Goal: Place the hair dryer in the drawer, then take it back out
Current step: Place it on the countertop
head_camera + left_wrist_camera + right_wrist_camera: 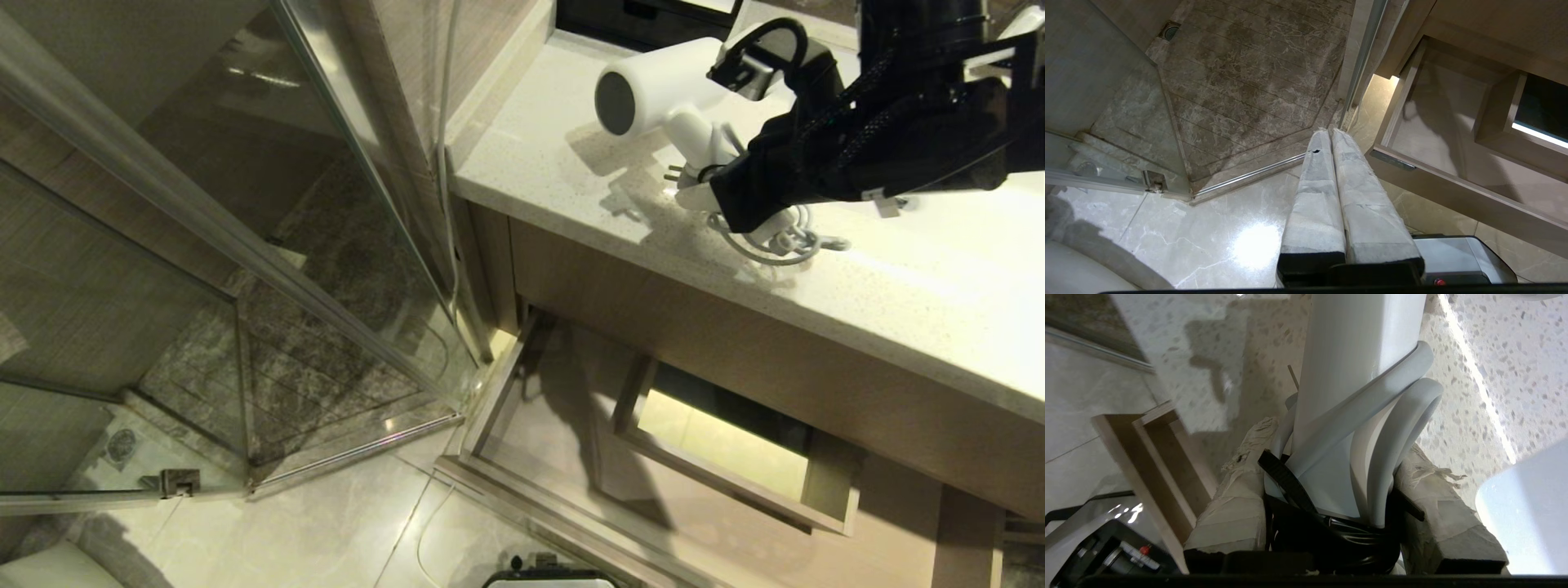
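1. Nearest, low at the robot's front: left gripper (pixel 1349 196), tape-wrapped fingers pressed together, holding nothing, parked above the pale marble floor tiles (pixel 1208 241).
2. Right gripper (pixel 1331 490) half-closed on the white hair dryer (pixel 653 90), clamping its handle and the looped white cord (pixel 1396 428) with black tie between the padded fingers (pixel 1237 506).
3. Dryer hangs above the speckled white stone countertop (pixel 857 278); dark grey round end points away from the claw.
4. Wide light wood-grain drawer (pixel 571 457) lies pulled out, below and in front of the claw, nothing in it.
5. Risk: loose cord loops dangle under the claw and could snag the counter edge or drawer's boxed cut-out (pixel 727 457) on descent.
6. Risk: grip includes cord, so the handle could slip or twist.
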Tool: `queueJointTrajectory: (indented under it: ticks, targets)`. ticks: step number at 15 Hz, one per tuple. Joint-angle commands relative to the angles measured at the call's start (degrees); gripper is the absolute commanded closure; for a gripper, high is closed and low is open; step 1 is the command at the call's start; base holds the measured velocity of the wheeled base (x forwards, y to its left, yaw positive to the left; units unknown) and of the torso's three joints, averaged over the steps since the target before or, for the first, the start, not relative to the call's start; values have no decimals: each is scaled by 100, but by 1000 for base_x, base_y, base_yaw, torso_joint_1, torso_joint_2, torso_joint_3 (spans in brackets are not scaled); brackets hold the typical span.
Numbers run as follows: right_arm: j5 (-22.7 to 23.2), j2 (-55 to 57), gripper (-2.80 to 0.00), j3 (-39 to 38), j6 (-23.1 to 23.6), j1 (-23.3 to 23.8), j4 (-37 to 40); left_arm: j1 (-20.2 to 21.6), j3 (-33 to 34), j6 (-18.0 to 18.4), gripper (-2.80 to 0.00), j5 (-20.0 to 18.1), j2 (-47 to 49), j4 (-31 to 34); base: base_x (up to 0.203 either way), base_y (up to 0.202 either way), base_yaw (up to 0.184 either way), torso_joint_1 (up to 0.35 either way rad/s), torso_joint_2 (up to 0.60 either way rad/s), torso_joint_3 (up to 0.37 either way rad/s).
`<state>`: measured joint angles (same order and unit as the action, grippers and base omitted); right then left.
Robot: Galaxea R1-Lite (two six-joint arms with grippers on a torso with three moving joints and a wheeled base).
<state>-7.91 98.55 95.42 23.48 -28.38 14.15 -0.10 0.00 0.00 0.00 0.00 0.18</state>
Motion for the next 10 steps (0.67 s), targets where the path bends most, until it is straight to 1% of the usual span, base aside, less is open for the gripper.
queueJointTrajectory:
  ticks: [1, 4, 5, 6, 10]
  targets:
    - [-249, 355, 0, 38, -8, 8, -260, 1, 1, 0, 0, 0, 0, -1, 0, 0, 0, 0, 0, 0]
    - [-316, 400, 0, 14, -10, 93, -821, 1, 9, 0, 0, 0, 0, -1, 0, 0, 0, 0, 0, 0]
    - [-312, 393, 0, -8, -10, 160, -846, 1, 9, 0, 0, 0, 0, -1, 0, 0, 0, 0, 0, 0]
    - [-308, 393, -280, 3, 17, 227, -799, 1, 9, 0, 0, 0, 0, -1, 0, 0, 0, 0, 0, 0]
    - [-359, 284, -280, -82, 27, 292, -773, 1, 9, 0, 0, 0, 0, -1, 0, 0, 0, 0, 0, 0]
